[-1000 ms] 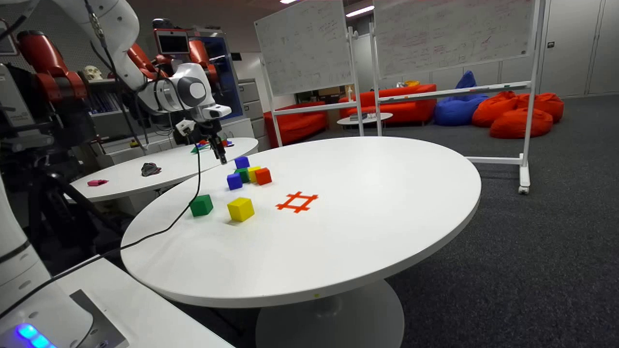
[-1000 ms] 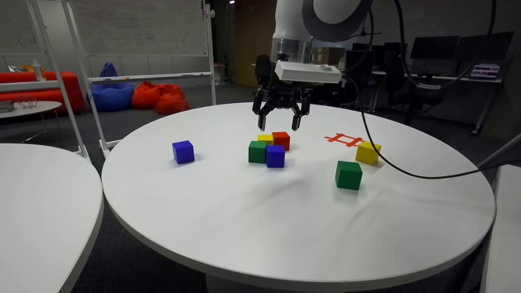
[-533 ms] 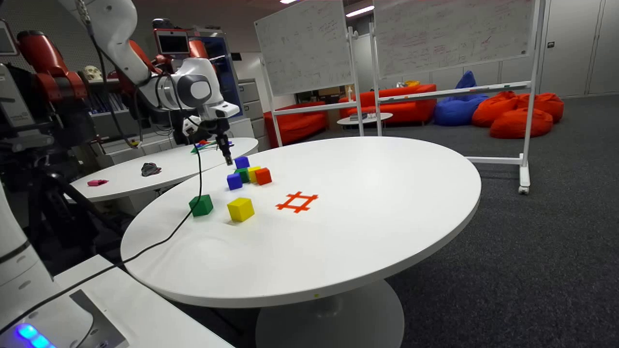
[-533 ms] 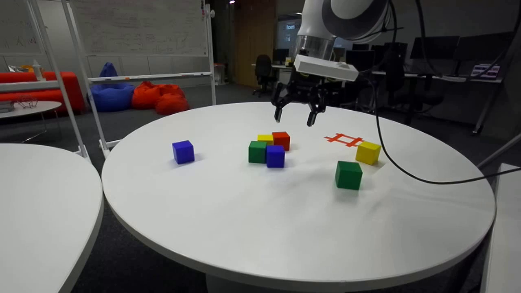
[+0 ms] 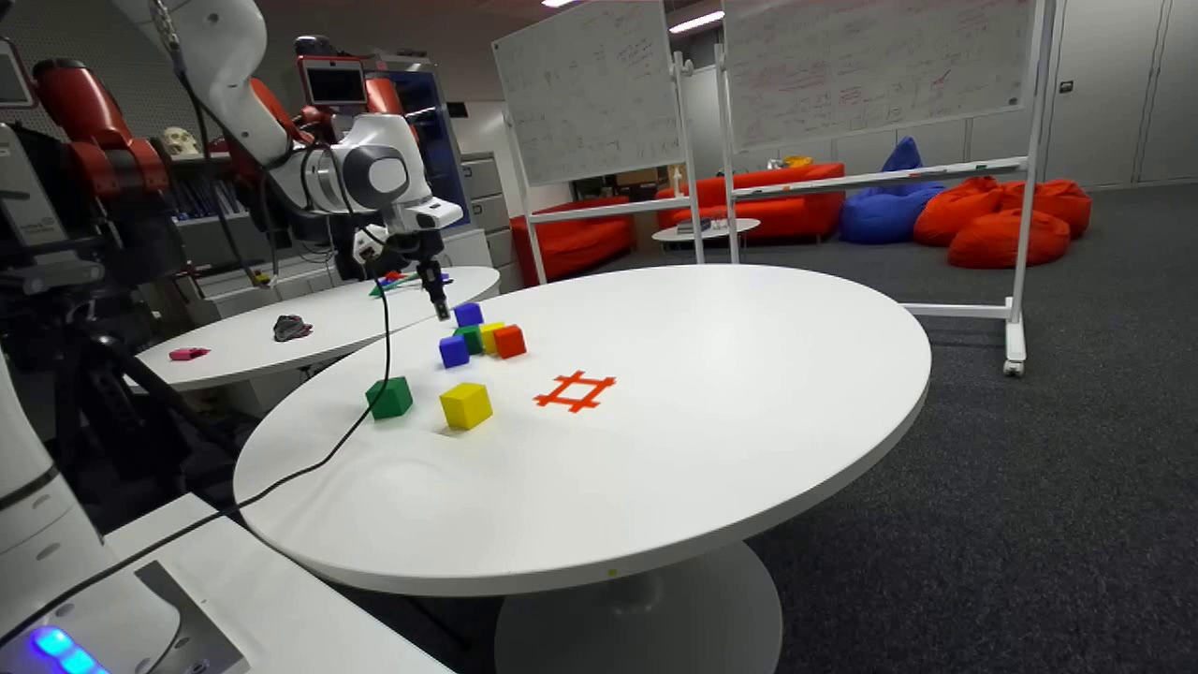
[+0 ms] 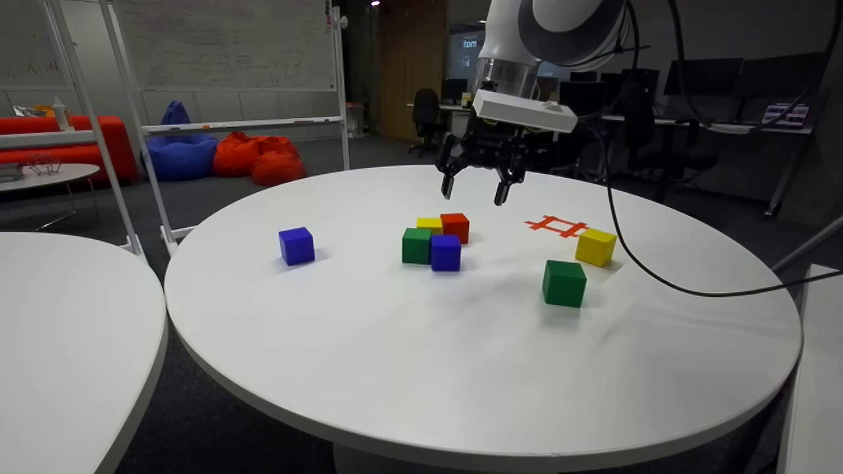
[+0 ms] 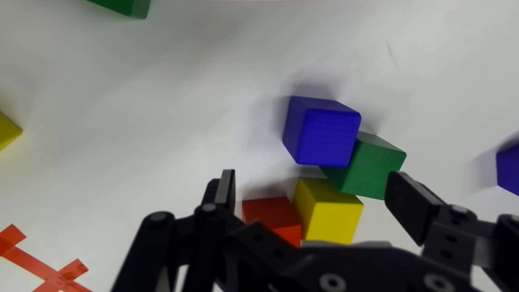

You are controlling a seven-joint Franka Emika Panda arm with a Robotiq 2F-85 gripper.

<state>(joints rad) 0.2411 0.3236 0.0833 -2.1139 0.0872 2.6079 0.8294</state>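
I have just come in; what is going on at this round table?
A robot arm holds its tool open and empty above the white table, touching nothing. Nearest to it, close together, are a red cube, a yellow cube, a green cube and a blue cube. A second blue cube, a second green cube and a second yellow cube stand apart from these. A red tape outline lies there too.
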